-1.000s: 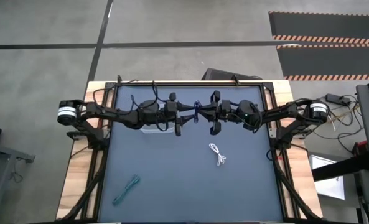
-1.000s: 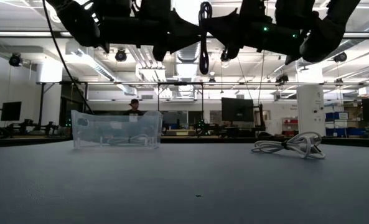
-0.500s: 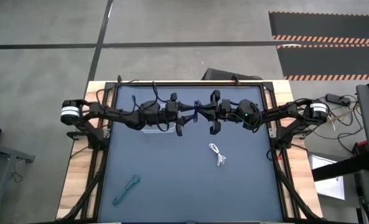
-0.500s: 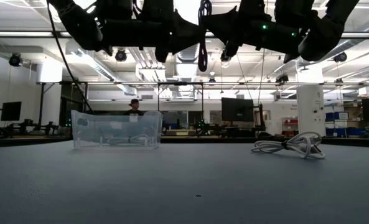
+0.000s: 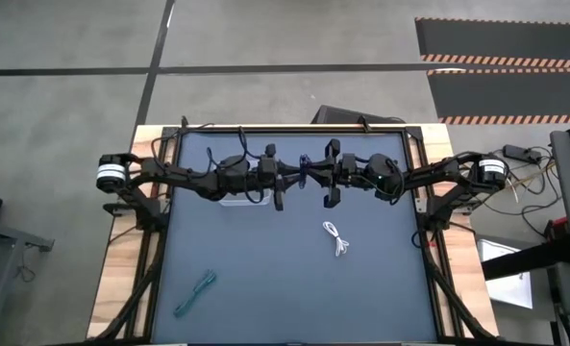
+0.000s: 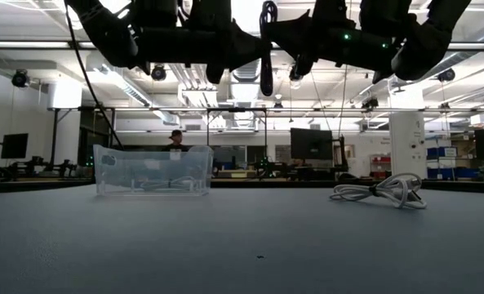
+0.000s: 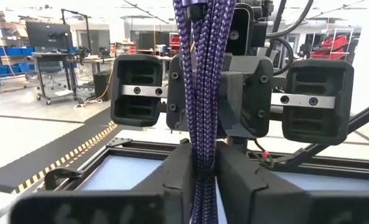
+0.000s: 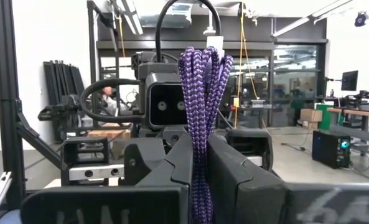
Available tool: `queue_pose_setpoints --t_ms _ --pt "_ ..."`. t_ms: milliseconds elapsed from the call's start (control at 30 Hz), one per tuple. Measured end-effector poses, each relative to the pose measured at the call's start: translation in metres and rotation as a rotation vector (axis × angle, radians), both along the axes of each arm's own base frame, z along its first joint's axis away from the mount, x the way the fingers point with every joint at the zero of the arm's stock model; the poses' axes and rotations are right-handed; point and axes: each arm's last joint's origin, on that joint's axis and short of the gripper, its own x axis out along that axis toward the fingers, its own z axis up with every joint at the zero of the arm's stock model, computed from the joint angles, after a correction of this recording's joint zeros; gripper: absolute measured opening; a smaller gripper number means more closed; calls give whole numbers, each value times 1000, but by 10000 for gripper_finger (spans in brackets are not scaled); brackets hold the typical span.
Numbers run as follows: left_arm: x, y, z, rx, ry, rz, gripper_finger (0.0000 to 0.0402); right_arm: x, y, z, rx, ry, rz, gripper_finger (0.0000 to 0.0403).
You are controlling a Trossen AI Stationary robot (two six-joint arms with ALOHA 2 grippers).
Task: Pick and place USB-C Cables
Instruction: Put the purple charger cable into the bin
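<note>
A purple braided USB-C cable bundle point(image 5: 304, 171) hangs high above the table's far middle, between my two grippers; in the low view it point(image 6: 266, 73) hangs upright. My left gripper point(image 5: 292, 174) comes from the left and my right gripper point(image 5: 314, 174) from the right, and both are shut on it. A white cable point(image 5: 336, 237) lies on the mat right of centre. A teal cable point(image 5: 195, 293) lies near the front left. A clear box point(image 6: 152, 170) stands on the table under my left arm, with something whitish inside. My left gripper pinches the purple bundle's strands point(image 7: 203, 146) between its two fingers, coming level from the table's left. The fingers lie across the bundle, which runs upright through them, lifted clear of the table. My right gripper pinches the same bundle point(image 8: 200, 140) between its two fingers, level from the table's right, several strands together. The bundle's looped end point(image 8: 203, 59) stands out past the fingers. The bundle hangs upright, clear of the table.
The dark mat point(image 5: 265, 279) has open room between the white cable and the teal cable. The black frame point(image 5: 294, 130) runs along the far edge. A person point(image 6: 175, 139) shows in the room behind the box.
My left gripper has closed on the purple bundle hanging in my right gripper. The bundle stays upright and clear of the table.
</note>
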Motion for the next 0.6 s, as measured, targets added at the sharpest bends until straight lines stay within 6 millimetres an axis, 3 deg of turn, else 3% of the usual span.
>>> queue_pose_setpoints --t_ms 267,600 --pt "0 0 0 1 2 0 19 0 0 0 8 3 1 26" --pt "0 0 0 0 3 1 19 0 0 -1 43 8 10 92"
